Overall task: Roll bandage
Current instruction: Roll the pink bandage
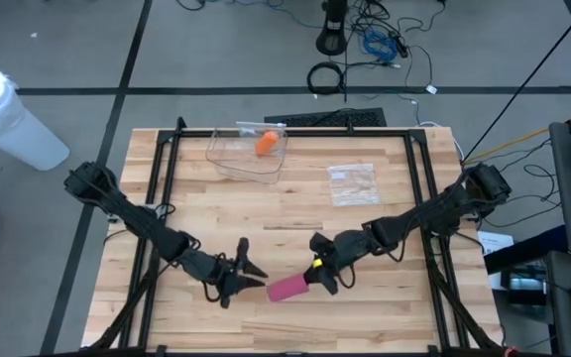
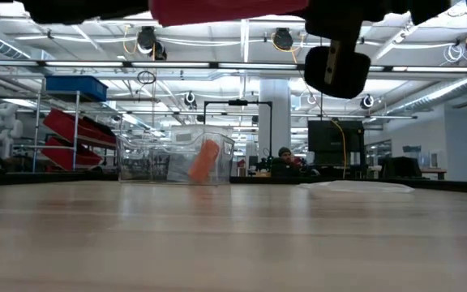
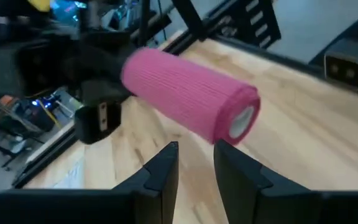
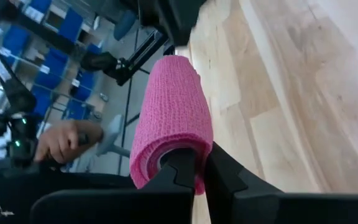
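The right gripper (image 1: 317, 273) pinches one end of the pink bandage roll (image 1: 287, 288), its two fingers (image 4: 219, 171) pressed onto the rim of the roll's hollow core. The roll sticks out from those fingertips toward the left arm and is held clear of the wooden table (image 1: 385, 317); from table height only its red-pink underside (image 2: 225, 10) shows at the upper edge of the low view.

The left gripper (image 1: 249, 270) sits just beside the roll's free end, apart from it. Its fingers (image 3: 160, 171) stand slightly spread with a narrow gap between them and hold nothing; seen past them, the roll (image 3: 188, 93) hangs just ahead, its white core facing the fingertips.

Well beyond both grippers, at the table's far edge, stands a clear plastic bin (image 1: 228, 159) with an orange object (image 1: 265, 143) inside. A flat clear plastic bag (image 1: 352, 182) lies on the wood beyond the right gripper, to the bin's right.

Past the roll in the right wrist view, a person's hand (image 4: 64, 140) shows off the table's edge.
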You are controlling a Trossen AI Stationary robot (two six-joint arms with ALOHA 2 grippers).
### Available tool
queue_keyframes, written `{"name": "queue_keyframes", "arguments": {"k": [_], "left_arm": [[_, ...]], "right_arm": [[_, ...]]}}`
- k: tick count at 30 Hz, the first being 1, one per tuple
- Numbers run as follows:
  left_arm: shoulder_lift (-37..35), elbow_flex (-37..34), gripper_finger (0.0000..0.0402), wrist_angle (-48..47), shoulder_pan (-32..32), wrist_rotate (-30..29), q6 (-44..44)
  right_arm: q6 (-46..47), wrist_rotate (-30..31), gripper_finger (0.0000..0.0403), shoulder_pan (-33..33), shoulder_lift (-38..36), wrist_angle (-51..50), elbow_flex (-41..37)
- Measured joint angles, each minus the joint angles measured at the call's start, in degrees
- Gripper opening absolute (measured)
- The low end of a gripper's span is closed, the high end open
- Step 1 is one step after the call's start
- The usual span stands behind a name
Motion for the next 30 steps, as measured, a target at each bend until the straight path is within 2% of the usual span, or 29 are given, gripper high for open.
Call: {"name": "queue_keyframes", "arguments": {"k": [7, 10, 12, 14, 16, 17, 23, 26, 30], "left_arm": [[0.96, -0.02, 0.0108, 2.47, -0.01, -3.13, 0.76], [0.96, -0.03, 0.0108, 4.85, -0.01, -6.8, 0.71], [0.96, -0.02, 0.0108, 4.98, -0.12, -11.25, 0.02], [0.89, -0.04, 0.0108, 4.37, -0.62, -18.76, -1.53], [0.18, -0.04, 0.0108, 2.44, -1.82, -25.87, -2.52], [-0.36, -0.04, 0.0108, 1.37, -2.64, -27.52, -3.24], [-6.02, -0.05, 0.0108, 0.08, -6.88, -28.5, -3.63], [-6.69, -0.07, 0.0108, 0.02, -7.2, -28.29, -3.49], [-6.32, -0.07, 0.0108, 1.05, -6.43, -22.69, -3.8]], "right_arm": [[-1.4, -0.39, 0.0007, -0.82, -0.04, 3.87, 0.02], [-1.89, 2.77, 0.0007, -1.01, -0.06, 5.66, 0.02], [-2.87, 5.88, 0.0007, -1.01, -0.07, 5.82, 0.01], [-3.83, 8.21, 0.0006, -0.96, -0.17, 5.66, 0.02], [-5.35, 9.23, 0.0005, -1.01, -0.22, 5.96, 0.0], [-5.94, 9.47, 0.0005, -1.01, -0.4, 6.13, 0.0], [-9.14, 10.01, 0.0004, -1.01, -4.07, 4.28, 0.0], [-9.34, 10.05, 0.0003, -1.34, -5.21, 4.19, 0.02], [-9.07, 10.66, 0.0003, -1.34, -4.93, 3.64, 0.02]]}}
